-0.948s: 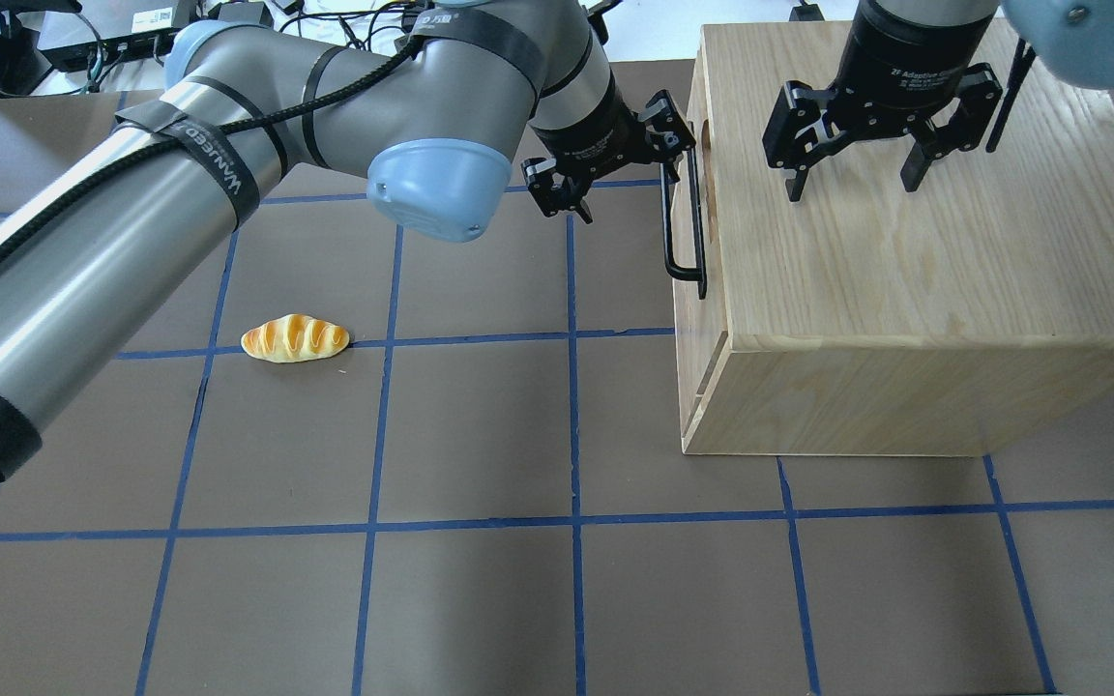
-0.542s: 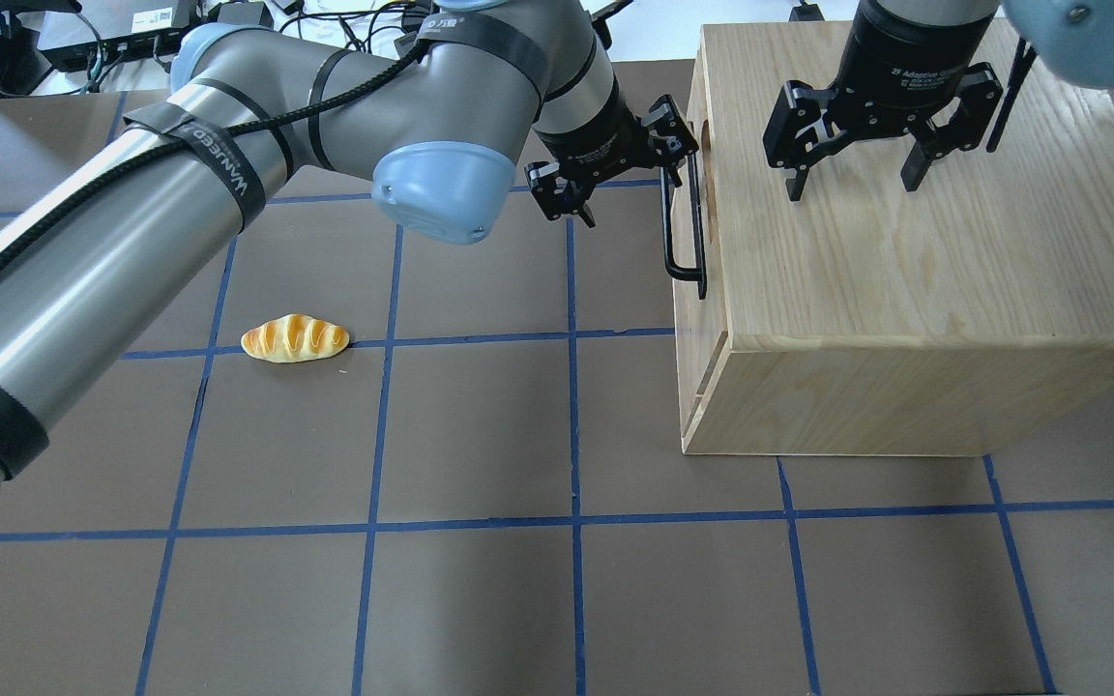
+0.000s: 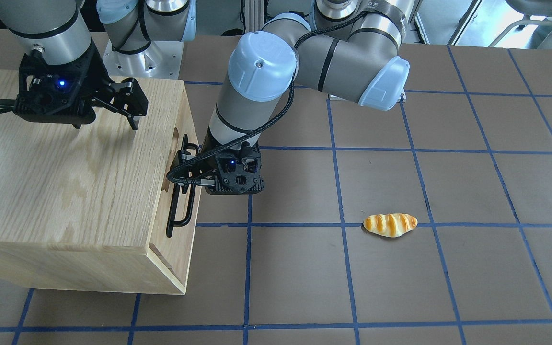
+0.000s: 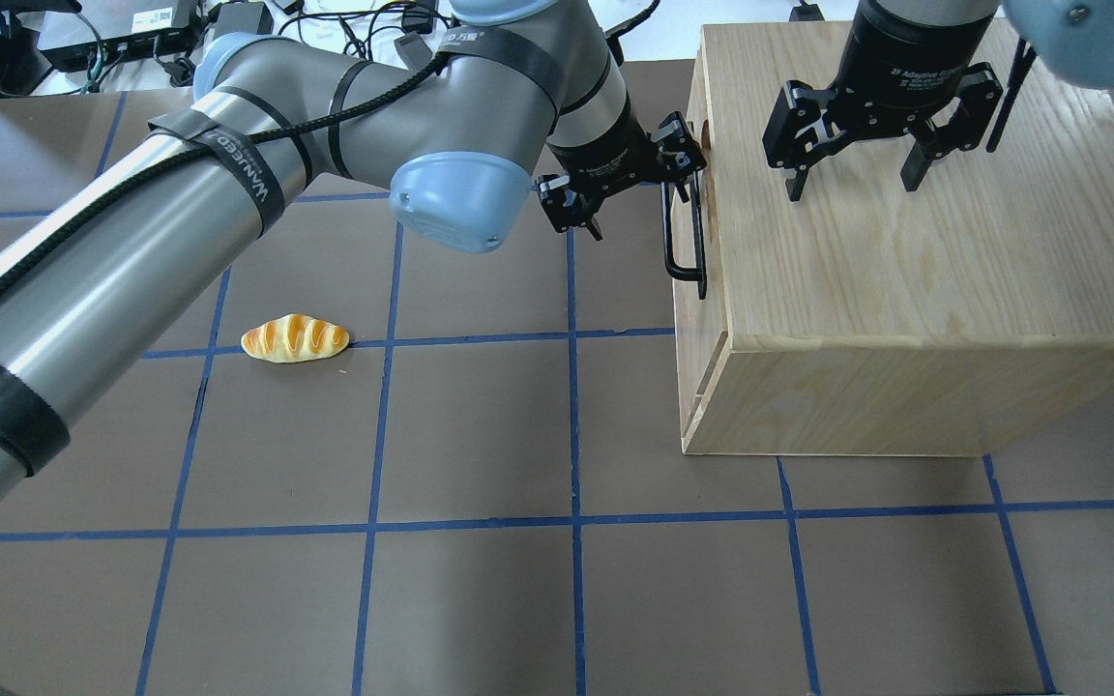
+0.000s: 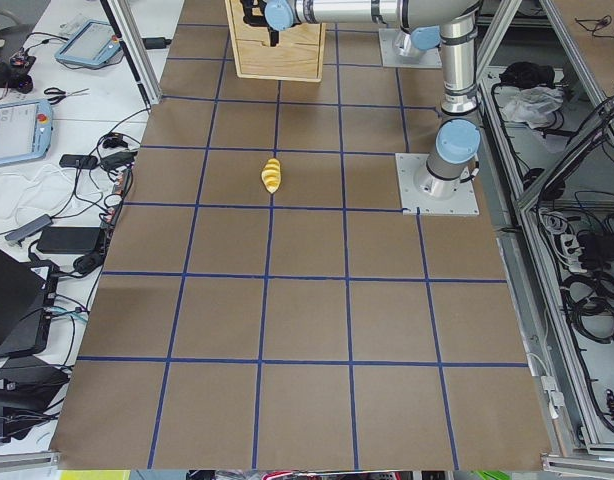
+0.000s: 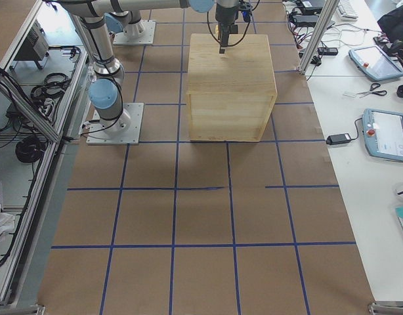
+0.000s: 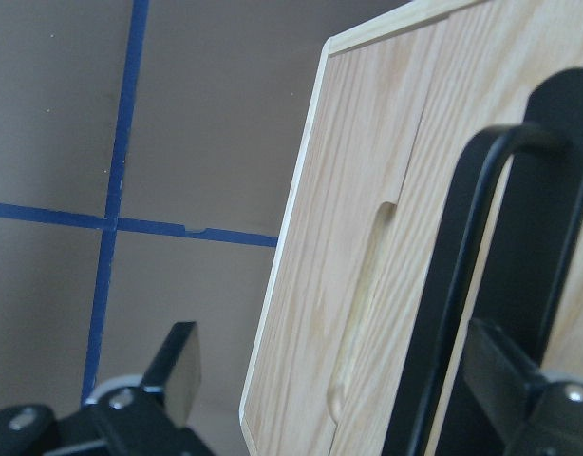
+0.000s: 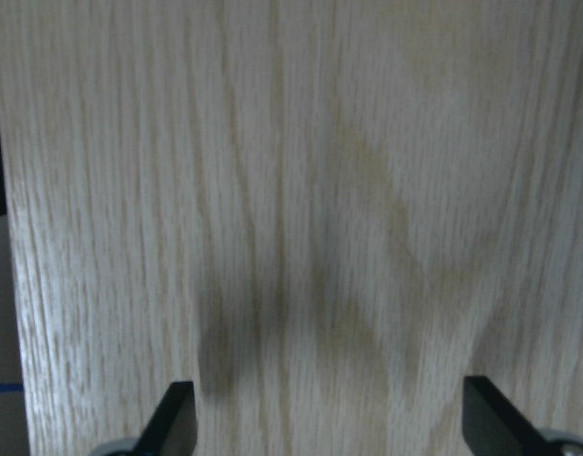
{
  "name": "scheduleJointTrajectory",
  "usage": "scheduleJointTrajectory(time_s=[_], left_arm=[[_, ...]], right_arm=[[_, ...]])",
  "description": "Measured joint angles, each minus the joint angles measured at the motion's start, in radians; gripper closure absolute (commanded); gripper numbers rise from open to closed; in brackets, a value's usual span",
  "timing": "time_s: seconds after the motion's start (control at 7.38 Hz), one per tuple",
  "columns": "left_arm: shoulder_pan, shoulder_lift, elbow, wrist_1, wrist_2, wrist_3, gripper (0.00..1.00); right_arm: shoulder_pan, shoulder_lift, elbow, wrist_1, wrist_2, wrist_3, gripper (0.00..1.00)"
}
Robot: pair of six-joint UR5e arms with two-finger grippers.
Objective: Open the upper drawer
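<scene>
Illumination bright and even, from overhead. Soft broad shadows band the table [image 4: 480, 599]; a thin one edges the bread roll [image 4: 295, 339]. Glare washes the front-facing view's top right corner. Left wrist view: upper drawer [image 7: 462, 142] grain legible, near jaws blurred. Right wrist view soft throughout, two faint shadows on the cabinet top [image 8: 291, 190].
</scene>
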Motion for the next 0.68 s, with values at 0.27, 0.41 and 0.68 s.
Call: scheduleJointTrajectory(time_s=[0.27, 0.41, 0.68], left_arm=[[0.0, -0.002, 0.001, 0.0, 0.023, 0.01, 0.0], [0.0, 0.0, 0.002, -0.002, 0.037, 0.012, 0.0], [0.0, 0.0, 0.0, -0.003, 0.066, 0.015, 0.0]], right_arm=[[0.0, 0.0, 0.0, 0.0, 0.0, 0.0, 0.0], [0.0, 0.0, 0.0, 0.0, 0.0, 0.0, 0.0], [0.0, 0.0, 0.0, 0.0, 0.0, 0.0, 0.0]])
